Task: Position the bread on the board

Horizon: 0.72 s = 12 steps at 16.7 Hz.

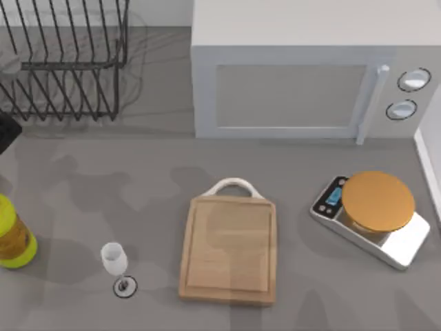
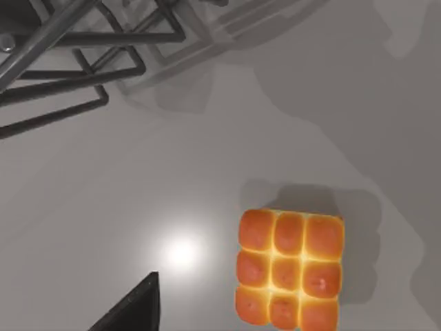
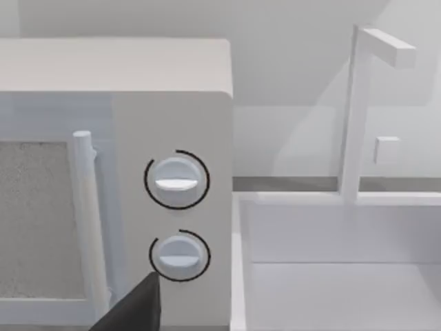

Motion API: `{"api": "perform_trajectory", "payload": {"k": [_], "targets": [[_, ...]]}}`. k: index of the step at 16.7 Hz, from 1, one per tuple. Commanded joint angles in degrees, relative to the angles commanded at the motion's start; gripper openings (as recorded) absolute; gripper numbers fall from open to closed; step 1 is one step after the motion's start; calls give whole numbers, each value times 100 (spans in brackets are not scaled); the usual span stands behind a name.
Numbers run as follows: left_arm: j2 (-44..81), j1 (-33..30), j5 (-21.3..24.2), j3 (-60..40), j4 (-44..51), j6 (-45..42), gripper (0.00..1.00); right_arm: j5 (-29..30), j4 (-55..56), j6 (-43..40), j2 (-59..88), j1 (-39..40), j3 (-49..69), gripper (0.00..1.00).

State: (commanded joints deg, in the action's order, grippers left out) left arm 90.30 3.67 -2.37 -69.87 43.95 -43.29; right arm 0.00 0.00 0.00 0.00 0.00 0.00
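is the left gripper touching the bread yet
Apart. The left wrist view shows bare grey table between the dark fingertip at the frame's edge and the bread, which lies alone on the table.

Top view: wire rack (image 1: 65, 62), upper left of the frame, cut off by the top and left edges; yellow bottle (image 1: 14, 238) at the left edge, partly cut off; a dark shape (image 1: 7, 131) at the left edge, too little showing to identify; microwave (image 1: 310, 69) cut off by the top edge; white object (image 1: 431, 148) cut off at the right edge. Left wrist view: bread (image 2: 289, 269) cut off by the bottom edge; a dark finger (image 2: 134, 310) at the bottom edge, tip alone visible. Right wrist view: another dark finger (image 3: 134, 307) at the bottom edge, likewise cut off; microwave door cut off at the left
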Motion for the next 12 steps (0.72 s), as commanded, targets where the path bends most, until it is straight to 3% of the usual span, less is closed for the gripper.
{"api": "perform_trajectory", "payload": {"k": [6, 12], "targets": [[2053, 573, 142, -1478, 1304, -662, 100, 0, 0, 0, 0, 0, 0, 100], [2712, 855, 239, -1928, 1771, -806, 100, 0, 0, 0, 0, 0, 0, 100]]}}
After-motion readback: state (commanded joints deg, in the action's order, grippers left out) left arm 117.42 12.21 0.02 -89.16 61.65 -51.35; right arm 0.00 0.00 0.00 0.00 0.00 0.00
